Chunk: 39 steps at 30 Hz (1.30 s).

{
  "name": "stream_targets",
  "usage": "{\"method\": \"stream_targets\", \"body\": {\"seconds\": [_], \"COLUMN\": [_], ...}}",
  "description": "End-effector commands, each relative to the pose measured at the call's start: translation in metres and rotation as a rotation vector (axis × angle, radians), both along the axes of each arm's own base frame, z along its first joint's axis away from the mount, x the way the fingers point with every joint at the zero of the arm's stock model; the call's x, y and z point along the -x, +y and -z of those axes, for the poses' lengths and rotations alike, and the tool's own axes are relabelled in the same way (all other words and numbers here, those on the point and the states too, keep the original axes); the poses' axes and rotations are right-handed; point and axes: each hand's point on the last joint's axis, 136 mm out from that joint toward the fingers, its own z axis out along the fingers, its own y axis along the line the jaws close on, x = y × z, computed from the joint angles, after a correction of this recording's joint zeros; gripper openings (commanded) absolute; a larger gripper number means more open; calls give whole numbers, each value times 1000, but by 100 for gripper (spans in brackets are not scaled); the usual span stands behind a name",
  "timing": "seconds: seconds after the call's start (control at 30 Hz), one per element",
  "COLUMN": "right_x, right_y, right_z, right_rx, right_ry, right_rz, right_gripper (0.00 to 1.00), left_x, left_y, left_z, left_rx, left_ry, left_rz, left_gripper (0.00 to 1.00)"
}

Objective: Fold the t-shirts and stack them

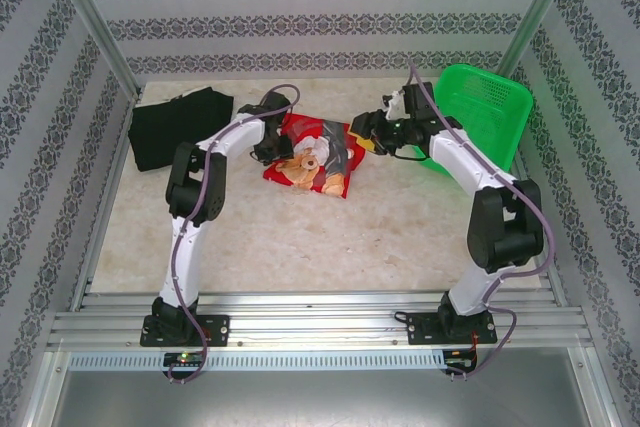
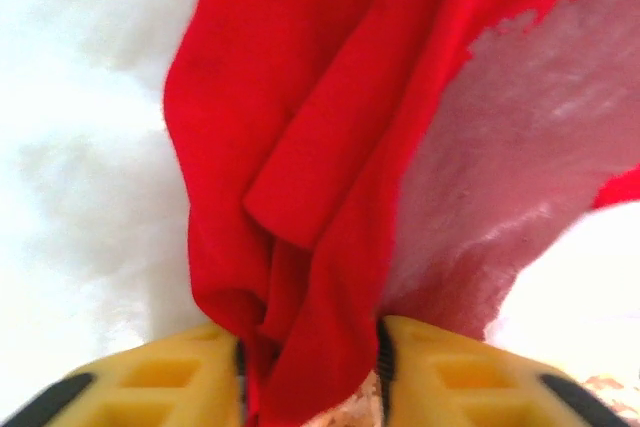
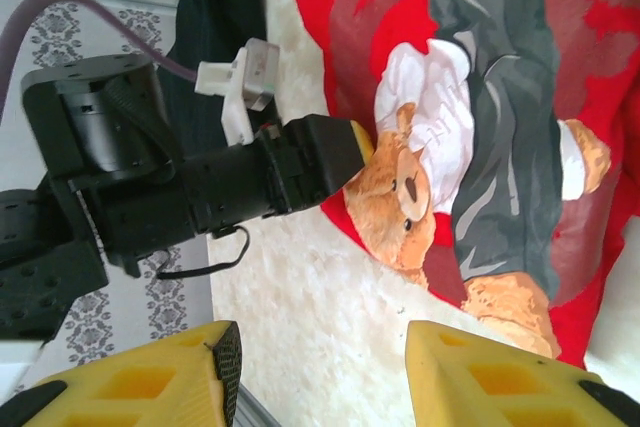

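**One edge of the red shirt (image 1: 312, 157) gripped, the other free**

The left claw (image 2: 310, 347) is clamped on a bunched fold of red cloth at the shirt's left edge. The right claw (image 3: 320, 342) hangs with its fingers apart and empty, just off the shirt's right edge. The red shirt thus lies folded, print up, on the bench (image 1: 300, 247) between the two claws. The black shirt (image 1: 180, 129) sits in the far left corner, well apart. The next move likely needs the left claw to carry the red shirt toward the black one.
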Motion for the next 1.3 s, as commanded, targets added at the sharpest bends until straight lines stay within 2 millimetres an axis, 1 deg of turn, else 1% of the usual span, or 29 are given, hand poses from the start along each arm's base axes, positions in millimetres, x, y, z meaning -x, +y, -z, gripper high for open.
{"method": "stream_targets", "body": {"seconds": [0.0, 0.03, 0.1, 0.13, 0.23, 0.3, 0.33, 0.4, 0.5, 0.6, 0.77, 0.9, 1.0, 1.1, 1.27], "right_x": [13, 15, 19, 20, 24, 26, 27, 28, 30, 32, 34, 35, 37, 39, 40], "right_y": [-6, -9, -13, -16, -22, -26, -26, -27, -29, -30, -29, -24, -19, -16, -16], "right_z": [-17, -16, -15, -13, -7, -3, -2, 2, 9, 13, 20, 26, 31, 35, 36], "right_rx": [-9, -5, 4, 7, 10, 16, 18, 20, 22, 23, 36, 36, 38, 39, 39], "right_ry": [-40, -34, -33, -29, -19, -10, -6, 0, 17, 25, 33, 37, 43, 48, 47], "right_rz": [-44, -45, -44, -40, -22, -9, -5, 4, 23, 39, 56, 65, 65, 68, 76], "right_gripper": [48, 48, 48, 48, 47, 47, 47, 47, 47, 46, 46, 46, 46, 46, 46], "left_x": [-7, -7, -14, -17, -32, -42, -45, -51, -57, -63, -64, -62, -64, -66, -65], "left_y": [-62, -61, -55, -51, -33, -18, -10, 12, 44, 72, 111, 136, 151, 154, 150], "left_z": [25, 22, 4, -6, -47, -76, -86, -104, -126, -148, -167, -180, -190, -193, -186], "left_rx": [131, 119, 82, 64, -6, -47, -62, -109, -149, -160, -197, -234, -261, -255, -236], "left_ry": [-40, -43, -78, -100, -193, -243, -258, -276, -303, -343, -341, -344, -363, -369, -360], "left_rz": [128, 137, 162, 172, 198, 213, 219, 223, 215, 194, 182, 171, 165, 191, 211], "left_gripper": [22, 17, 5, 1, 0, 0, 0, 0, 0, 0, 0, 0, 0, 0, 0]}}
